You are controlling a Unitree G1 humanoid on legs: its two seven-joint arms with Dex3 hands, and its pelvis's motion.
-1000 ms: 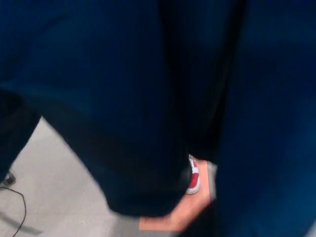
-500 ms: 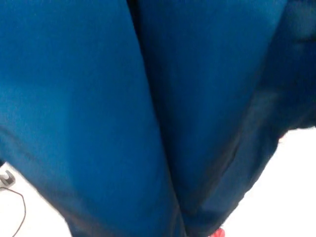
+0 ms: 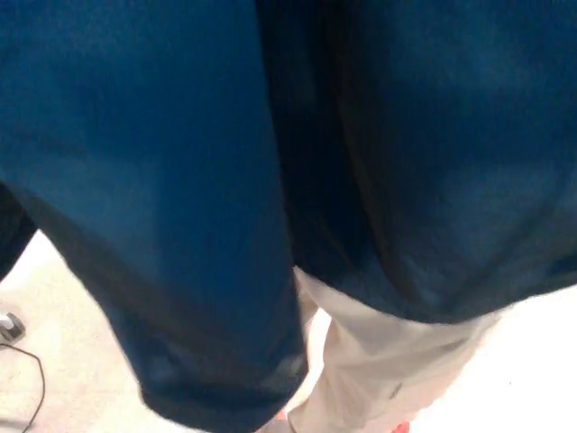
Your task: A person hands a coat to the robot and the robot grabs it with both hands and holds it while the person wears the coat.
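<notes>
Head view carries no part of either robot hand: neither the left nor the right one shows, so whether their fingers are spread or pinching cloth cannot be told.

One coat (image 3: 162, 180) fills nearly the whole picture, close to the camera and somewhat blurred. It is dark blue and hangs in two broad panels. The left panel runs from the 12 o'clock edge down to about 7 o'clock, ending in a rounded hem near the bottom edge. The right panel covers the area from 12 o'clock round to 4 o'clock, with its lower edge sloping across the right half. Between the two lies a darker, shadowed fold running top to bottom through the middle. The coat's long axis runs roughly from 12 to 6 o'clock, hems pointing down toward the floor.

Below the right panel, at about 5 o'clock, one person's leg (image 3: 379, 361) in pale trousers shows, slanting down toward 6 o'clock. A small red patch (image 3: 399, 427) sits at the bottom edge beside it; what it is cannot be told.

Pale floor (image 3: 63, 361) shows at 8 o'clock and at 4 o'clock. One thin black cable (image 3: 40, 383) curves across the floor at the left edge, beside a small grey object (image 3: 11, 326).
</notes>
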